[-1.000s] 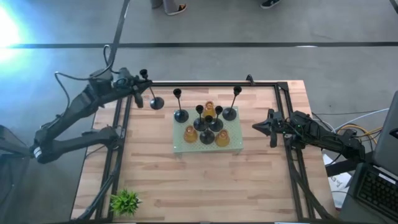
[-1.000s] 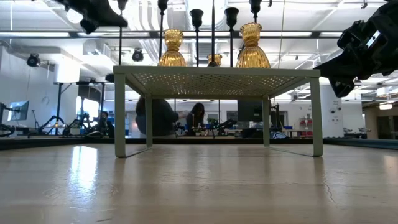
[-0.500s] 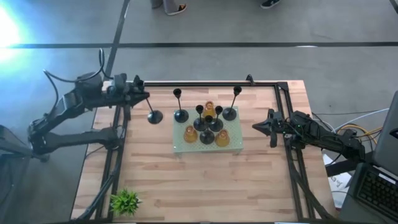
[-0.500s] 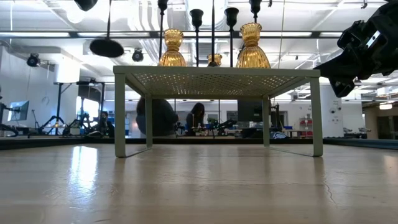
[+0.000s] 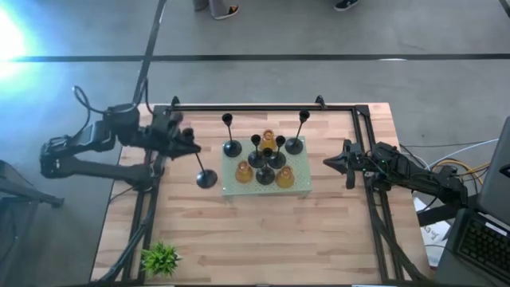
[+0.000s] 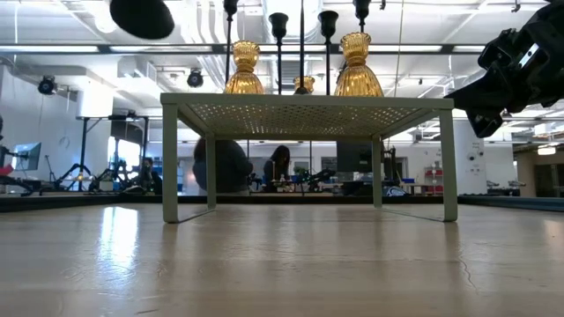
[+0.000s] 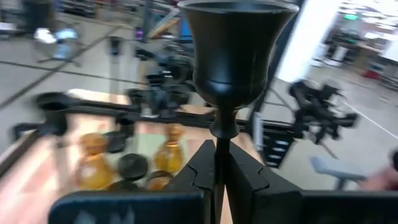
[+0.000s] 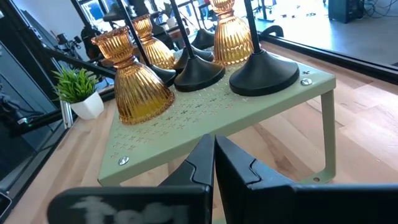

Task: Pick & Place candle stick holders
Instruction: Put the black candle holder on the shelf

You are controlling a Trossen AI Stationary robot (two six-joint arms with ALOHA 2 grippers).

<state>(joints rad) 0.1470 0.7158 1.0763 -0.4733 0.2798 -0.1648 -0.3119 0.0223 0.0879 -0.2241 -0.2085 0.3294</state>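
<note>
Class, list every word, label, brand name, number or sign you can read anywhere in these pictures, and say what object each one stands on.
Partly readable text: "Tros…" on the right gripper; none on the candle stick holders, the pale green stand or the table.
Paper sheet beside the table's right edge: dark marks, too small to read.
Green sign in the room behind: too blurred to read.

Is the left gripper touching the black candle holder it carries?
Touching: left wrist view shows the left gripper shut on the black candle holder's thin stem.

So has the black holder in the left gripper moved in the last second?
Yes. The black candle stick holder has swung from the table's far edge toward the near-left corner of the pale green stand, carried by the left gripper.
</note>
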